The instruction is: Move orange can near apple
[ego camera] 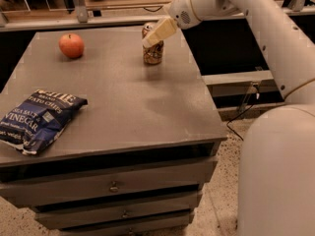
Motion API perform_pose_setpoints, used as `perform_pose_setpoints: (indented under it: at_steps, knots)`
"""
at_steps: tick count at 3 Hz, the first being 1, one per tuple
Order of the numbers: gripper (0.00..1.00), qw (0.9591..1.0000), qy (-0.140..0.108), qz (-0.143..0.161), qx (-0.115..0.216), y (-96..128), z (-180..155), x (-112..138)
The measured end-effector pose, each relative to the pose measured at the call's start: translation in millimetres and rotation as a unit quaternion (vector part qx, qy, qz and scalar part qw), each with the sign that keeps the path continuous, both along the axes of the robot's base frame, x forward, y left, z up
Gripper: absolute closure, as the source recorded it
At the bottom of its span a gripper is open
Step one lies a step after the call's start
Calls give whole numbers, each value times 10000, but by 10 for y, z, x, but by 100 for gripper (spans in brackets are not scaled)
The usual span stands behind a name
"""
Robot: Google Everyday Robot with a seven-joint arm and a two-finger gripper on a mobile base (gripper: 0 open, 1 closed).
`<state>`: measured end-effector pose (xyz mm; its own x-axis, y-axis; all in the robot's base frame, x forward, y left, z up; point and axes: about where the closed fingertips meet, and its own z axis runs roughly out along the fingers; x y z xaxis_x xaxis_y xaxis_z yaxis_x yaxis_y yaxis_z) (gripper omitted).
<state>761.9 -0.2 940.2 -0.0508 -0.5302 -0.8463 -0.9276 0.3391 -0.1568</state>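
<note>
The can (153, 54) is standing upright near the back edge of the table (128, 97). It is coppery orange with dark markings. The gripper (156, 34) is hanging at its top and is hiding part of it. The apple (71, 45), round and red-orange, is sitting well apart from the can, toward the left of the view.

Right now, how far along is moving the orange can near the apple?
Done: nothing; the orange can stands upright, well right of the apple. In hand: the pincer is at the can's top. Left: secure the can, carry it left and set it beside the apple.
</note>
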Motion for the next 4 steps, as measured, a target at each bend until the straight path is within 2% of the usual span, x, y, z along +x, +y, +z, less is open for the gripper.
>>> perform_pose_setpoints:
  at_steps: [1, 3, 4]
  knots:
    - [15, 9999, 40, -29, 97, 67, -62, 63]
    - [77, 9998, 86, 61, 156, 162, -103, 68]
    - [99, 9980, 128, 372, 499, 321, -24, 48]
